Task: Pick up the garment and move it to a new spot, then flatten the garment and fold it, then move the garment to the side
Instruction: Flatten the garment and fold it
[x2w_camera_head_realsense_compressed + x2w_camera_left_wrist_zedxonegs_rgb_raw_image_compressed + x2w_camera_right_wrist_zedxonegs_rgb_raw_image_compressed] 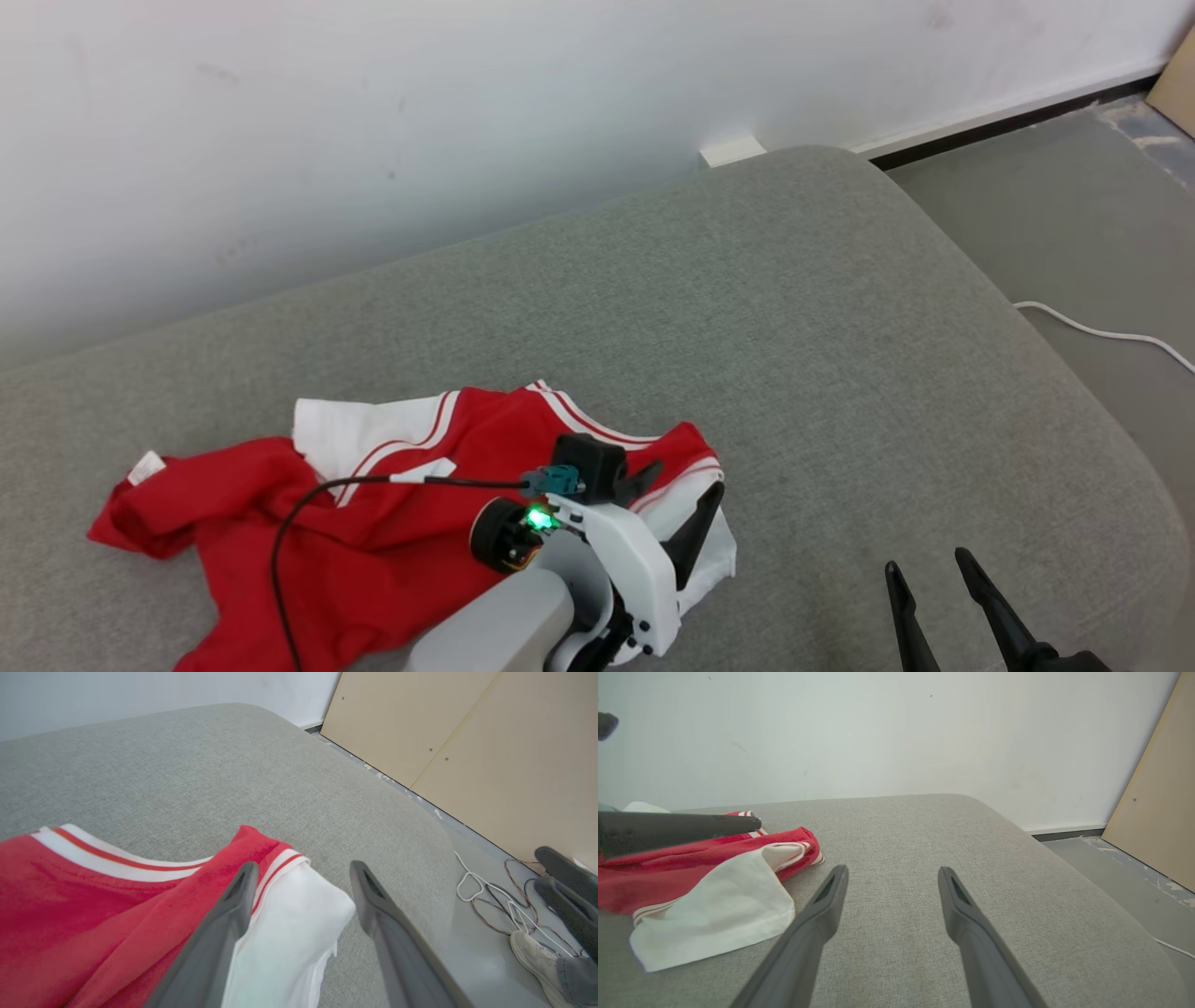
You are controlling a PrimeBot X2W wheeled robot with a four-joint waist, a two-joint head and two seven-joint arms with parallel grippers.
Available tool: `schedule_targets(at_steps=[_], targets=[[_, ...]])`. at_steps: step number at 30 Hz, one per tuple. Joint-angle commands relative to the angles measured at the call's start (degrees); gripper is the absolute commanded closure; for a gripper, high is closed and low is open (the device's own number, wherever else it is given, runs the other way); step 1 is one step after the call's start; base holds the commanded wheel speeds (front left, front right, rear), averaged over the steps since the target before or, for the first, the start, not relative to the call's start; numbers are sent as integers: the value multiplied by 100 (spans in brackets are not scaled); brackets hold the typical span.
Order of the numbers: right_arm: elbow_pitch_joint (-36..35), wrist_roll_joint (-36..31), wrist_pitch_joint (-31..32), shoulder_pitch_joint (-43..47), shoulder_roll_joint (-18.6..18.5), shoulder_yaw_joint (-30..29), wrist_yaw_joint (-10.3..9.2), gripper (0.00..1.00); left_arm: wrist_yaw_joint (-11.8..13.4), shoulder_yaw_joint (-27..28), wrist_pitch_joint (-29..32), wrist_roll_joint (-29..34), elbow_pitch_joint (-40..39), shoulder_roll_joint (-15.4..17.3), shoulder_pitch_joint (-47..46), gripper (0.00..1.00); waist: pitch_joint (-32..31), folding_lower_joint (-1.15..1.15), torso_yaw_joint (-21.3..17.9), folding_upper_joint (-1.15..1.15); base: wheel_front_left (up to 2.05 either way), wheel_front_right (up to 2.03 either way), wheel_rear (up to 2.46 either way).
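The garment (pixel 373 532), a red jersey with white sleeves and striped trim, lies crumpled on the left part of the grey cushion (pixel 747 327). My left gripper (pixel 677 499) hovers over its right end. In the left wrist view this gripper (pixel 303 868) is open, its fingers straddling the white sleeve (pixel 289 924) with nothing pinched. My right gripper (pixel 926 562) stands open over bare cushion at the lower right, apart from the cloth. In the right wrist view its fingers (pixel 893 870) are spread, and the garment (pixel 691 872) lies to their left.
A white wall runs behind the cushion. The cushion's rounded right edge drops to a grey floor with a white cable (pixel 1102 331). Beige panels (pixel 467 742), tangled wires (pixel 490 896) and a person's shoe (pixel 532 952) are on that side.
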Motion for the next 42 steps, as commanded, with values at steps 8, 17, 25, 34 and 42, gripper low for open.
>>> schedule_targets(at_steps=[8, 17, 25, 34, 42], targets=[[-27, -51, 5, 166, -8, -171, -15, 0, 457, 609, -756, -179, -568, 299, 224, 0, -202, 0, 343, 0, 0, 0, 0], [-323, -130, 5, 406, -43, -507, -15, 0, 1314, 1798, -804, 592, -2111, 1260, 1569, 0, -416, 0, 833, 0, 0, 0, 0], [-636, -192, 5, 601, -199, -822, -15, 0, 1507, 3146, -807, 1577, -2979, 1366, 3324, 0, -581, 0, 1340, 0, 0, 0, 0], [-449, -208, 5, 685, -199, -1025, -15, 0, 1101, 4220, -808, 2813, -3039, 968, 4508, 0, -700, 0, 1634, 0, 0, 0, 0], [-77, -175, 5, 639, -144, -932, -15, 0, 543, 4938, -808, 3500, -3069, 492, 4859, 0, -736, 0, 1699, 0, 0, 0, 0]])
